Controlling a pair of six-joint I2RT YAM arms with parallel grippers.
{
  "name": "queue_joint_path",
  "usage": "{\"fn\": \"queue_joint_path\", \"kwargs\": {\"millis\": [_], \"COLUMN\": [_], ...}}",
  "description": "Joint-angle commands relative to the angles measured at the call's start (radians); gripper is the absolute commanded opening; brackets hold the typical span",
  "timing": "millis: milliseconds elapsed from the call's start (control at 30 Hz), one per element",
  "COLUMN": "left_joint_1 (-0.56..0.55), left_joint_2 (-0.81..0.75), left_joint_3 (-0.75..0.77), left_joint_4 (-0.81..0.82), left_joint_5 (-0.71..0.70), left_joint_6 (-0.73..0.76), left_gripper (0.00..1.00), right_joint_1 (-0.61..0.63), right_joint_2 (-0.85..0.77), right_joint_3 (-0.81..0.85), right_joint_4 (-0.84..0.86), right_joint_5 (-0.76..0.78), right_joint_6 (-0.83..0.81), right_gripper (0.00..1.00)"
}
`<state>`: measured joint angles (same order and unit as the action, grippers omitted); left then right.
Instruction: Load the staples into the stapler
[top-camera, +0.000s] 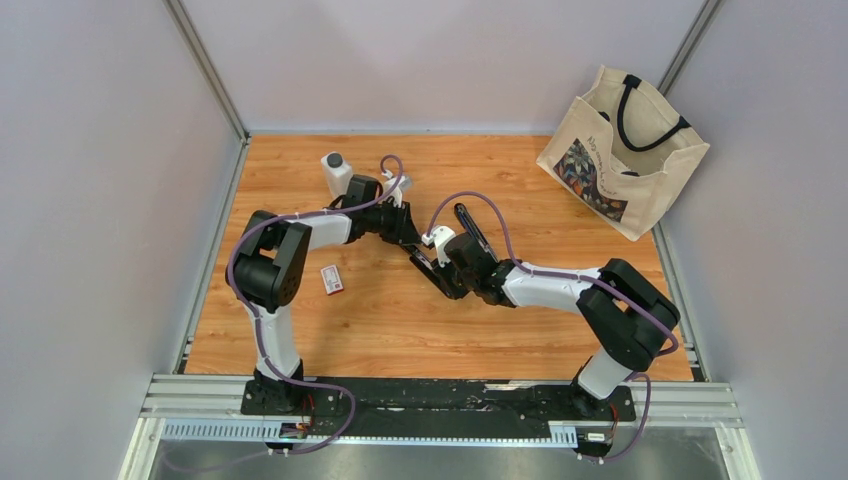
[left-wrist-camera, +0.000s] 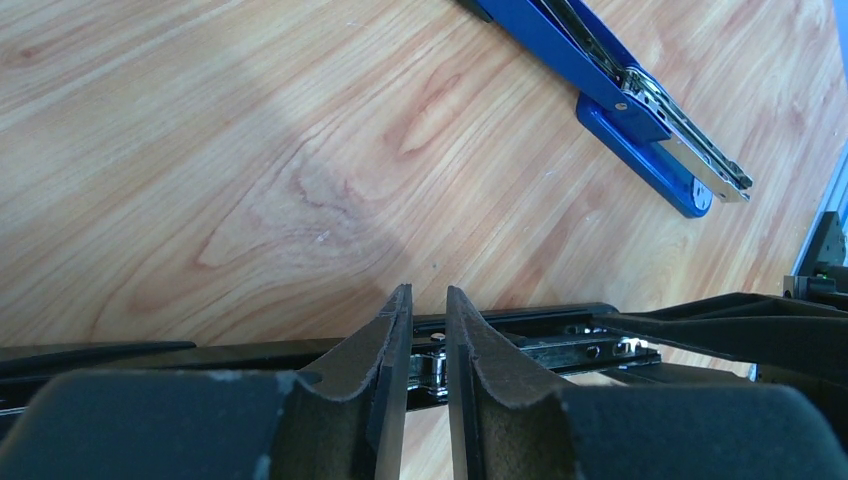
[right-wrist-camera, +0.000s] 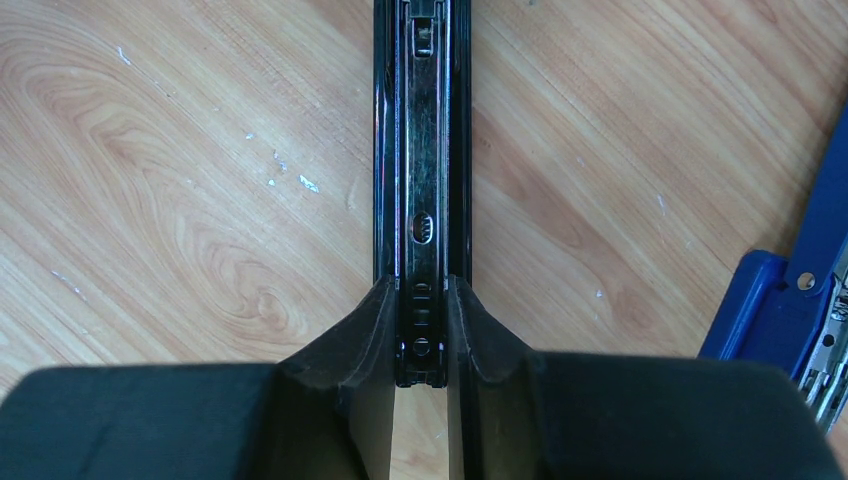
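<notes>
Preparation, seemingly: right gripper (right-wrist-camera: 420, 285) clamps black stapler (right-wrist-camera: 420, 150) mid-desk; left gripper (left-wrist-camera: 428, 295) nearly closed, grasp unclear (staples (top-camera: 331, 278) lie apart, near left edge). Next, probably: fetch them.

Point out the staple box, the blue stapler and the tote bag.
staple box (top-camera: 332, 278), top external view, its top face
blue stapler (left-wrist-camera: 640, 152), left wrist view, its base
tote bag (top-camera: 598, 178), top external view, its printed side
</notes>
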<state>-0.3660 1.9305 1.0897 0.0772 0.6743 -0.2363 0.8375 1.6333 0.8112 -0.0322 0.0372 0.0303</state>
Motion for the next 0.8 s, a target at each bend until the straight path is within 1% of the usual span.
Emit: {"fn": "queue_joint_path", "kwargs": {"millis": [0,100,233,367,433,533,567,667,767], "left_joint_1": [-0.001,-0.001,0.004,0.021,0.035,0.061,0.068,0.105,0.153], "left_joint_2": [0.001,-0.040,-0.149,-0.270,-0.346,-0.436,-0.464,-0.574,-0.701], "left_joint_3": [0.026,0.036,0.084,0.102,0.088,0.070,0.059,0.009,-0.057], "left_joint_4": [-0.002,0.019,0.009,-0.020,-0.033,-0.073,-0.115,-0.186,-0.253], "left_joint_5": [0.013,0.024,0.036,0.039,0.045,0.048,0.054,0.064,0.065], "left_joint_6": [0.017,0.012,0.023,0.045,0.051,0.078,0.095,0.147,0.202], "left_gripper": [0.27,0.28,0.31,0.39,0.42,0.44,0.44,0.45,0.48], "right_joint_1": [0.009,0.006,0.008,0.006,0.008,0.011,0.012,0.054,0.133], "right_joint_2": [0.028,0.031,0.033,0.028,0.023,0.022,0.016,-0.010,-0.020], "right_joint_3": [0.013,0.016,0.019,0.023,0.025,0.032,0.034,0.023,0.037], "right_joint_4": [-0.064,-0.067,-0.071,-0.077,-0.080,-0.092,-0.100,-0.086,-0.100], "right_joint_5": [0.018,0.042,0.064,0.078,0.093,0.130,0.124,0.116,0.131], "right_joint_6": [0.023,0.036,0.054,0.074,0.086,0.120,0.128,0.155,0.163], "right_gripper": [0.00,0.00,0.00,0.00,0.00,0.00,0.00,0.00,0.01]}}
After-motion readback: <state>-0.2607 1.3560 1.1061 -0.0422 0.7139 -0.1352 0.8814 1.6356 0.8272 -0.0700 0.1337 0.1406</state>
